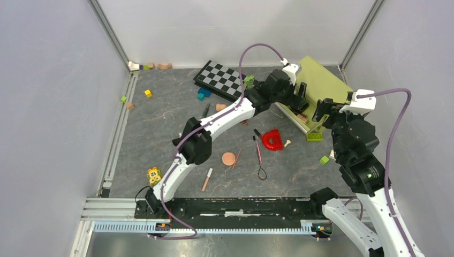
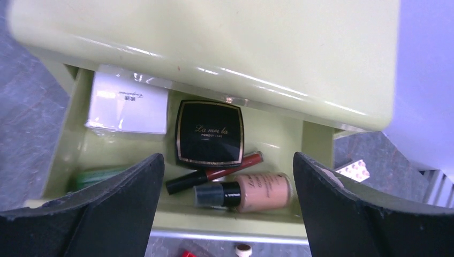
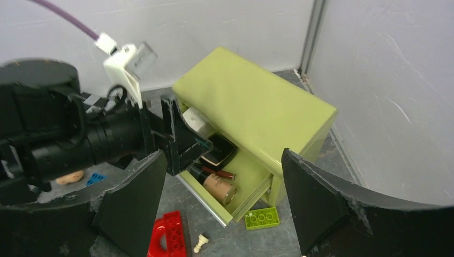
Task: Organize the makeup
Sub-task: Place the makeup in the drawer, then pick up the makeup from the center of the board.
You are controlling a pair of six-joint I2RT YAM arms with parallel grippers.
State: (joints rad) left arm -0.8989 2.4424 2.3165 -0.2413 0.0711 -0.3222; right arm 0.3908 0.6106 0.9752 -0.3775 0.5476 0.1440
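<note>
A green cabinet [image 1: 321, 80] stands at the back right with its drawer [image 2: 214, 217] pulled out. In the drawer lie a dark compact [image 2: 210, 133], a red lip gloss [image 2: 214, 173], a tan bottle [image 2: 251, 191] on its side and a white box [image 2: 127, 104]. My left gripper [image 2: 227, 160] hangs open just over the drawer, holding nothing. My right gripper [image 3: 224, 155] is open above the drawer's near right corner. On the table lie a peach puff [image 1: 228, 158], a pink pencil [image 1: 259, 151], a wooden pencil [image 1: 206, 179] and a black brush [image 1: 205, 111].
A red horseshoe piece [image 1: 272, 139] and a chess pawn [image 3: 201, 243] lie in front of the drawer. A green brick [image 3: 261, 218] sits by the cabinet's corner. A checkerboard [image 1: 222, 79] lies at the back, with small toy bricks scattered along the left wall.
</note>
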